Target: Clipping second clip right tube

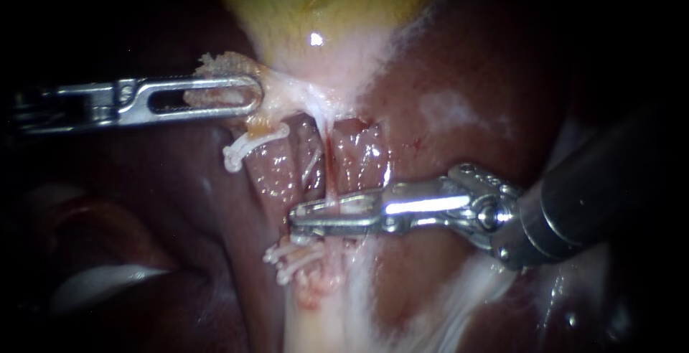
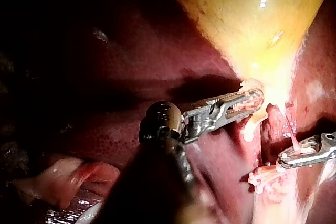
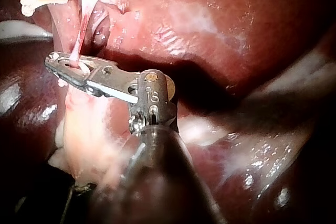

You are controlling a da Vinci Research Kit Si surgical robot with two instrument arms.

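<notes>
The right tube (image 1: 330, 170) is a thin red strand running down from the gallbladder's pale neck (image 1: 316, 95). My right instrument (image 1: 294, 220) comes in from the right, and its narrow jaws lie close together across this tube, touching it from both sides; the right wrist view shows the tube (image 3: 79, 40) entering the jaws (image 3: 52, 64). Just below them sit two white clips (image 1: 291, 256). One more white clip (image 1: 247, 146) sits higher up on the left tube (image 1: 276, 173). My left instrument (image 1: 255, 98) is shut on frayed tissue at the gallbladder neck, as seen in the left wrist view (image 2: 257, 98).
The yellow gallbladder (image 1: 323, 1) fills the upper middle. Dark red liver (image 1: 466, 73) lies on both sides and behind the tubes. Pale fatty tissue (image 1: 323, 324) runs down below the clips. The right shaft (image 1: 588, 202) crosses the middle right.
</notes>
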